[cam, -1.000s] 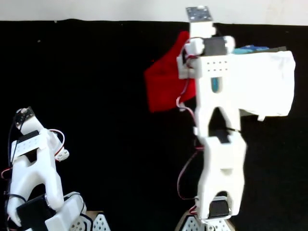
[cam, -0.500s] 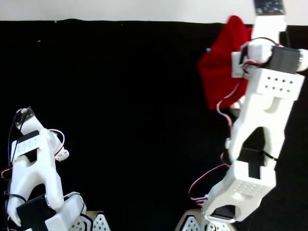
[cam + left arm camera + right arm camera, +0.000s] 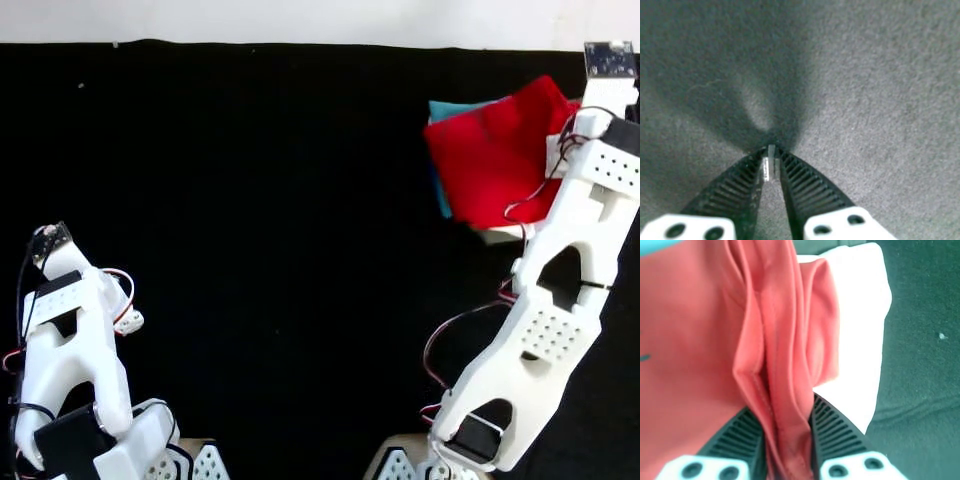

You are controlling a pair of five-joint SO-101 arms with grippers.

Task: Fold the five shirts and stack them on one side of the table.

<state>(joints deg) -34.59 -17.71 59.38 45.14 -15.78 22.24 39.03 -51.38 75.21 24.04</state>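
Note:
A folded red shirt (image 3: 497,150) lies on top of a stack at the table's far right, with a teal shirt (image 3: 440,190) peeking out beneath it and a white shirt (image 3: 497,234) between them. My right gripper (image 3: 786,440) is shut on a bunched fold of the red shirt (image 3: 775,355), with the white shirt (image 3: 855,335) under it. At the near left, my left gripper (image 3: 771,167) is shut with nothing in it, its tips just above the black cloth. The left arm (image 3: 70,340) stands folded there.
The table is covered in black cloth (image 3: 260,200), and its far edge meets a white wall (image 3: 200,20). The right arm (image 3: 545,320) leans from its base at the near middle toward the far right corner.
The right arm has swung to the right with the red shirt and brought it down on the stack, covering the white shirt. The left arm has not moved.

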